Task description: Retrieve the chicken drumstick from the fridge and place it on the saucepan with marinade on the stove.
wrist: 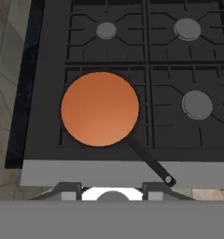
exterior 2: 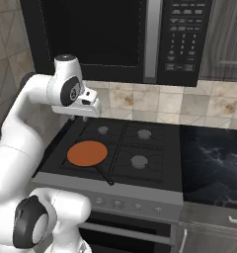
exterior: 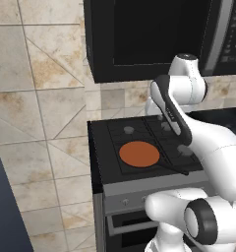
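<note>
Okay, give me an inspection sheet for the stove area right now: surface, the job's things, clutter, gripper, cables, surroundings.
Surface: black stove with four burners; grey front strip with knobs below.
Job's things: saucepan on the front left burner, flat orange-brown marinade inside, thin dark handle pointing toward the stove's front edge. No drumstick seen in the pan or on the stove. Fridge not seen.
Clutter: nothing seen.
Gripper: gripper hangs above the stove's front edge, looking down at the pan; fingertips barely show, so open or shut cannot be told, nor whether anything is held.
Cables: nothing seen.
Surroundings: black microwave above the stove, tiled wall to the left, dark marbled counter to the right.
</note>
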You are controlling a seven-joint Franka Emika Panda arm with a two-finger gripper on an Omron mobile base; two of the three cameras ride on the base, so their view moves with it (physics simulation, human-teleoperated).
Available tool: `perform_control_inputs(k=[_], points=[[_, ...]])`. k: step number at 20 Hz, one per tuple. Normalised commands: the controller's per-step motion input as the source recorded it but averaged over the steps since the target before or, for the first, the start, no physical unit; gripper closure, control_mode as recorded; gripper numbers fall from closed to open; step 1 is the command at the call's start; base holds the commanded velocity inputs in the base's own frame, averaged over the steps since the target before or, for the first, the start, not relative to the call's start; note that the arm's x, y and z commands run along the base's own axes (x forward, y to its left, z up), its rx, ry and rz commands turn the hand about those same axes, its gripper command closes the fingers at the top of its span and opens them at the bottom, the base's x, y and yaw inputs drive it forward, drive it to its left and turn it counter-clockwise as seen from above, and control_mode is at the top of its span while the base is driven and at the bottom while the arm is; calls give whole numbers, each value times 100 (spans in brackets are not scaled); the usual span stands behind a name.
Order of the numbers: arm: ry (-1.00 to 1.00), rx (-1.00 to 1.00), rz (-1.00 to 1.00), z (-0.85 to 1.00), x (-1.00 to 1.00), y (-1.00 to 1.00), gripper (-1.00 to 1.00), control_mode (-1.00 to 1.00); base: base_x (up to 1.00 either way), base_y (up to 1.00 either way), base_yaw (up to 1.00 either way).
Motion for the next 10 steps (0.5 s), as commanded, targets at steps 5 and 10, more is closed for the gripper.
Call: perform_control_inputs(k=[5,10], points=[[-2,0,0,-2,-40,-3,-100,-100,0,0,0],[-24,0,0,-8,-99,-21,-100,-100,0,0,0]])
